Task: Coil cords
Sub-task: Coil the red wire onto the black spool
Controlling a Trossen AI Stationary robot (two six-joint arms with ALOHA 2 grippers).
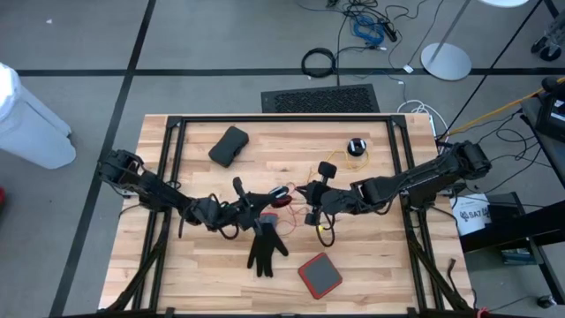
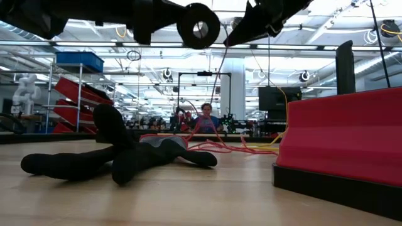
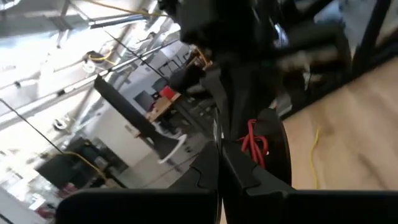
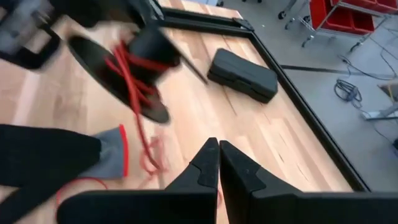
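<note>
From overhead, the cords (image 1: 325,205) lay across the middle of the wooden worktop (image 1: 371,265): thin yellow and red strands tangled between the two arms. One yellow strand looped beside a small black round puck (image 1: 356,146) toward the far right of the worktop. A black camera mount sat raised on the right arm. The left gripper (image 1: 265,202) reached in from the left, its jaws clenched, with a black disc and a bit of red at its tip. The right gripper (image 1: 315,210) came in from the right, jaws also clenched, right among the strands. A black glove (image 1: 264,246) lay just in front of them, a red-edged square box (image 1: 319,275) nearer the front edge, and a dark case (image 1: 229,146) toward the far left.

At worktop level, the red and yellow strands (image 2: 239,147) trailed flat over the wood behind the glove (image 2: 107,154), and one strand rose straight up toward the arms overhead. A black wheel-like disc (image 2: 198,26) hung above. The red box (image 2: 342,135) filled the right side. A person (image 2: 206,119) sat far back in the room.

Through the left wrist camera, the closed fingers (image 3: 205,180) pointed at a black reel (image 3: 273,149) wrapped in red cord, with a yellow strand (image 3: 316,155) lying on the wood nearby.

Through the right wrist camera, the shut fingers (image 4: 202,171) hovered over loose red cord (image 4: 149,155) that ran up onto a black spool (image 4: 127,68), beside the glove's red-edged cuff (image 4: 109,158). The dark case (image 4: 242,74) lay beyond.
</note>
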